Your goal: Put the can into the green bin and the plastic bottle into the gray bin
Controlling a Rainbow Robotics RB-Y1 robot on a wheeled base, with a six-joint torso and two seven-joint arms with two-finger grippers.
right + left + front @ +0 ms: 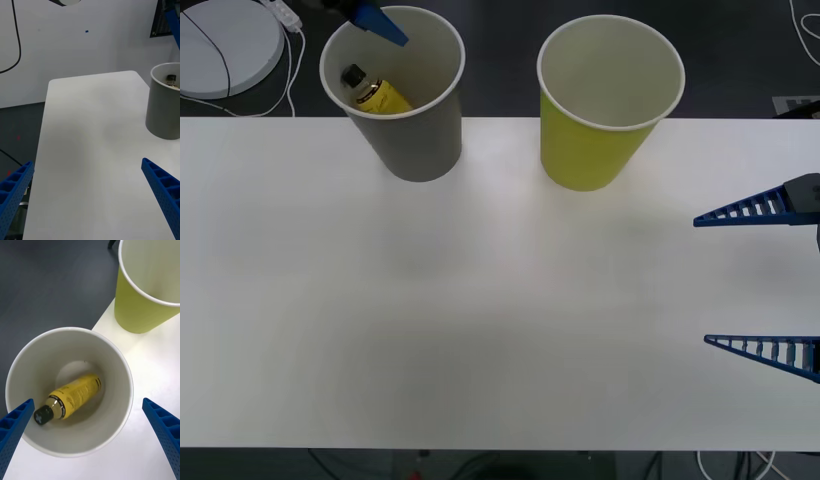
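The small yellow plastic bottle (pixel 71 396), judged light, smooth and best gripped around its body, was seen lying inside the large gray paper cup (pixel 420 140) at the far left, beneath the wide-open left gripper (pixel 90 435), while the right gripper (pixel 760 280) was held wide open at the right edge.

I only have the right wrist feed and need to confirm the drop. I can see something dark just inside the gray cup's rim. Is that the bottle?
Observer: Yes. The plastic bottle lies tilted inside the gray bin, black cap against the wall.
Operator: Where is the left end effector?
Observer: The left end effector is open directly above the gray bin, holding nothing.
Operator: Is there anything in the green cup?
Observer: The part of the green bin that is visible inside looks empty, and there is no can on the table.
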